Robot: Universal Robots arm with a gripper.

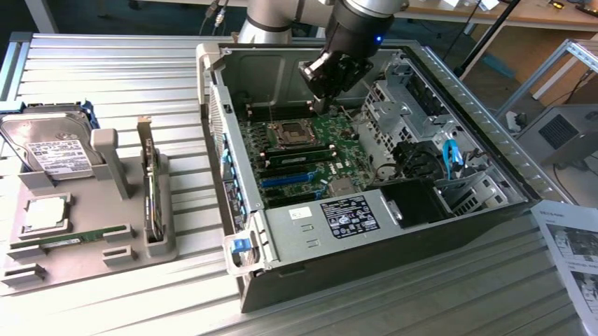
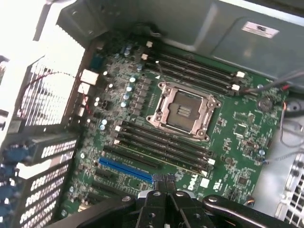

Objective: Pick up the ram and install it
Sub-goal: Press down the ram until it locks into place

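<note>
The ram [image 1: 301, 150], a long thin green stick, sits in one of the memory slots just beside the empty processor socket [image 1: 290, 129] on the motherboard inside the open computer case. My gripper [image 1: 321, 107] hangs above the board at the far side of the socket, apart from the ram. In the wrist view the gripper [image 2: 164, 179] is shut, its two black fingers pressed together with nothing between them. It looks down on the socket [image 2: 183, 110] and the rows of black memory slots [image 2: 156, 142].
A grey tray [image 1: 56, 210] at the exterior view's left holds a hard drive [image 1: 52, 147], a silver processor chip [image 1: 42, 213], a second green stick [image 1: 89, 234] and an upright card [image 1: 150, 189]. The case walls [image 1: 220, 140], drive cages [image 1: 411, 119] and cables [image 1: 449, 157] hem in the board.
</note>
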